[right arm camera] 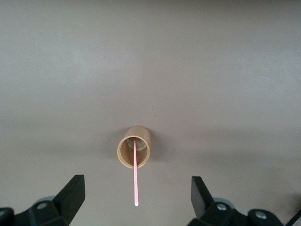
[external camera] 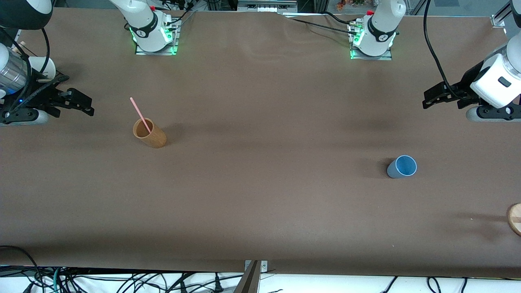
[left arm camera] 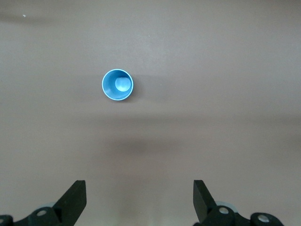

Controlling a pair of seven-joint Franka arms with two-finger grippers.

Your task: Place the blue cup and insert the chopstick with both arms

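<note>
Blue cup [external camera: 401, 166] sits upright on the table [external camera: 260, 203] near the left arm's end, chopstick [external camera: 141, 114] parked in the wooden cup [external camera: 149, 133]. Left tool [left arm camera: 139, 202] and right tool [right arm camera: 136, 200] both hover wide, empty, probably lining up grabs.

Our front camera sits high across the table [external camera: 260, 211] and looks down at both robot bases along the top of the frame. It sees the whole table from a long way off. Our left wrist camera looks straight down into the blue cup [left arm camera: 117, 85], which the front view shows at lower right [external camera: 401, 166]. Our right wrist camera looks down on the tan cup [right arm camera: 134, 146] and chopstick [right arm camera: 135, 174], at middle left in the front view.
</note>
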